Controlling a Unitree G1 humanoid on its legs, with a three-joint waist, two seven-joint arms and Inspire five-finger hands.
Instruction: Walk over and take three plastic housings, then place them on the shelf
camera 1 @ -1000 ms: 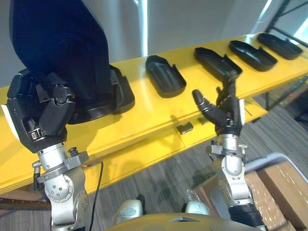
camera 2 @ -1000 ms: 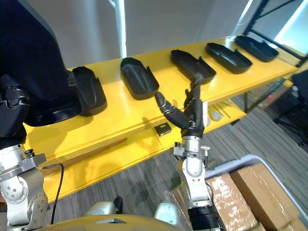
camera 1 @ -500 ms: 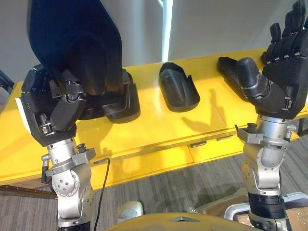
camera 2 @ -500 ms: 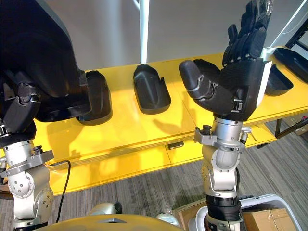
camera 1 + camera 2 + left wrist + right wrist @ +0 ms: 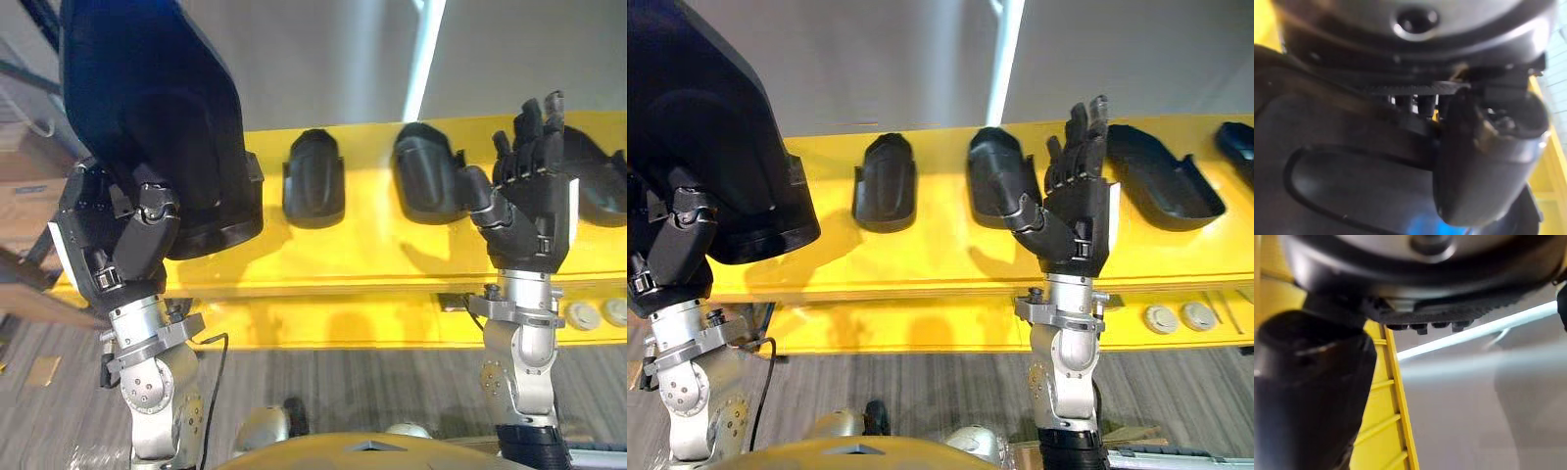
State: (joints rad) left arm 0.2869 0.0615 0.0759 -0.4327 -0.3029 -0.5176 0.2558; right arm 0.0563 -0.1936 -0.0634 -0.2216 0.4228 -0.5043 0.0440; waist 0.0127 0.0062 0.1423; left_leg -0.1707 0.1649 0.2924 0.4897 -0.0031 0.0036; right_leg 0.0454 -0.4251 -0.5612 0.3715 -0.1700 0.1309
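The left robot hand (image 5: 116,245) is clamped on the lower edge of a large black plastic housing (image 5: 147,108), its fingers curled over the rim. It holds the piece upright, raised above the left end of the yellow surface (image 5: 362,245). In the left wrist view the thumb (image 5: 1484,161) lies flat against the housing's dark shell.

The right robot hand (image 5: 1076,220) is spread wide and carries nothing. Its fingers are straight and point up, and its thumb is angled out to the side. It stands in front of the middle of the yellow surface, above the front edge, touching none of the parts there.

More black housings lie in a row along the yellow surface, each apart from the next. The second housing (image 5: 885,181) is left of the middle and the third housing (image 5: 997,176) is at the middle, partly behind the right robot hand's thumb. The fourth housing (image 5: 1161,176) is right of the middle, and the end of a fifth housing (image 5: 1236,137) shows at the far right end.

Below the front edge of the yellow surface runs a lower ledge (image 5: 921,328). Two small round discs (image 5: 1161,318) lie side by side on it, toward the right end.
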